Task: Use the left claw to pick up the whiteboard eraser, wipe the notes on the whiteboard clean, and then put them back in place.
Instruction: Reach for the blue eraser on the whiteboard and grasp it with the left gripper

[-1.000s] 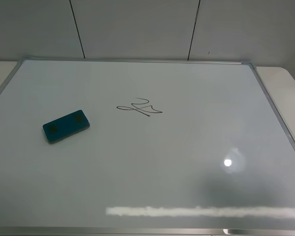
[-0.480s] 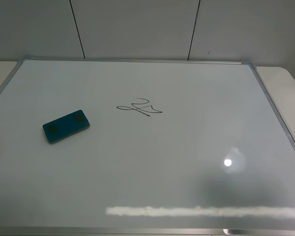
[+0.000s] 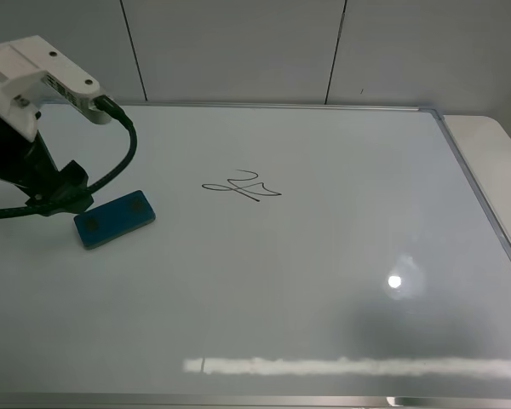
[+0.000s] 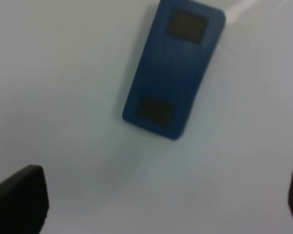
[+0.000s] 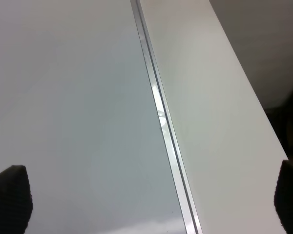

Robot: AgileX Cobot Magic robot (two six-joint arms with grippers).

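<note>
At the far left of the high view is the left claw (image 4: 156, 202), a black arm with a white wrist module (image 3: 36, 75) and a looping black cable (image 3: 115, 170). Its black end hangs just beside the left end of the whiteboard eraser (image 3: 115, 219); I cannot tell from this view whether they touch. In the left wrist view its two fingertips (image 4: 19, 200) stand far apart with nothing between them (the eraser lies in front of them, not inside the gap). The eraser lies flat on the left part of the whiteboard (image 3: 324, 281). To the right of it, well apart and near the middle of the board, are the notes (image 3: 241, 187), not wiped. Further right a small bright spot (image 3: 395, 281) shines on the board. Along the right edge runs the silver frame (image 5: 161, 122), with the pale table (image 5: 210, 97) beside it. The right gripper (image 5: 149, 200) hangs over this edge, its fingertips spread wide, holding nothing.
</note>
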